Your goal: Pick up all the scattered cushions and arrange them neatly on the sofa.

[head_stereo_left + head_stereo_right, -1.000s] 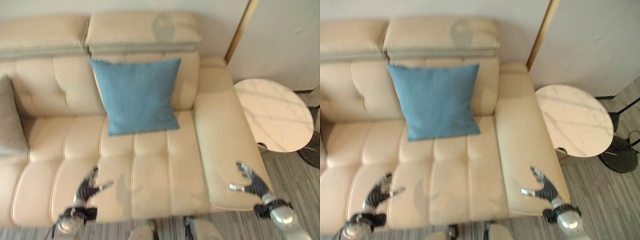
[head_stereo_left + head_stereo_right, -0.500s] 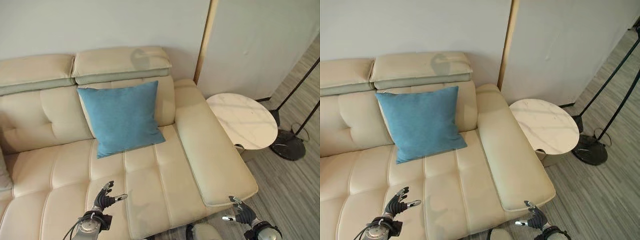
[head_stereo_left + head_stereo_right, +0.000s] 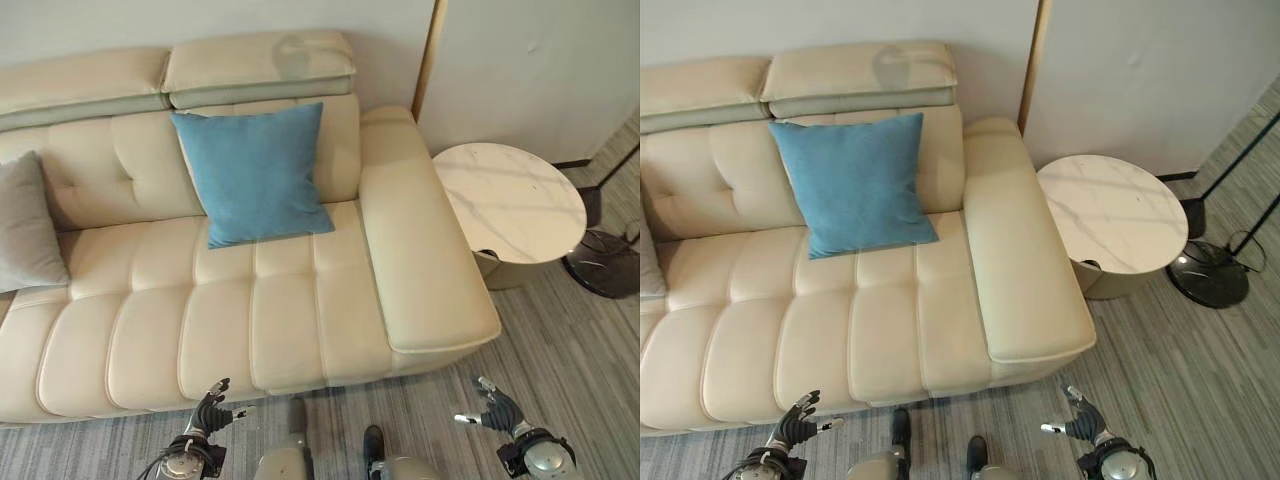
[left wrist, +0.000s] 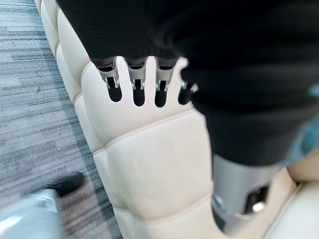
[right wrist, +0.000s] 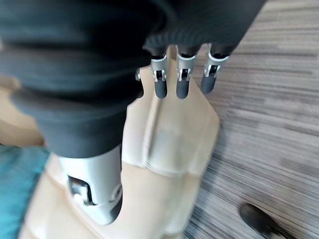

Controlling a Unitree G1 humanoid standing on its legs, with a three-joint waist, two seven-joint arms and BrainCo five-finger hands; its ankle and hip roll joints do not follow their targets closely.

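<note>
A cream sofa (image 3: 250,310) fills the room ahead. Both hands, left hand (image 3: 208,415) and right hand (image 3: 497,414), hang empty with fingers relaxed apart. The blue cushion (image 3: 252,172) leans up beyond both; the grey cushion (image 3: 25,225) lies nearer the left hand's side.

Grey cushion (image 3: 22,225) cut off by picture's edge.

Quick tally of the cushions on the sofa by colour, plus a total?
Blue cushion: 1, leaning on the sofa backrest.
Grey cushion: 1, at the frame's left edge.
Total: 2.
</note>
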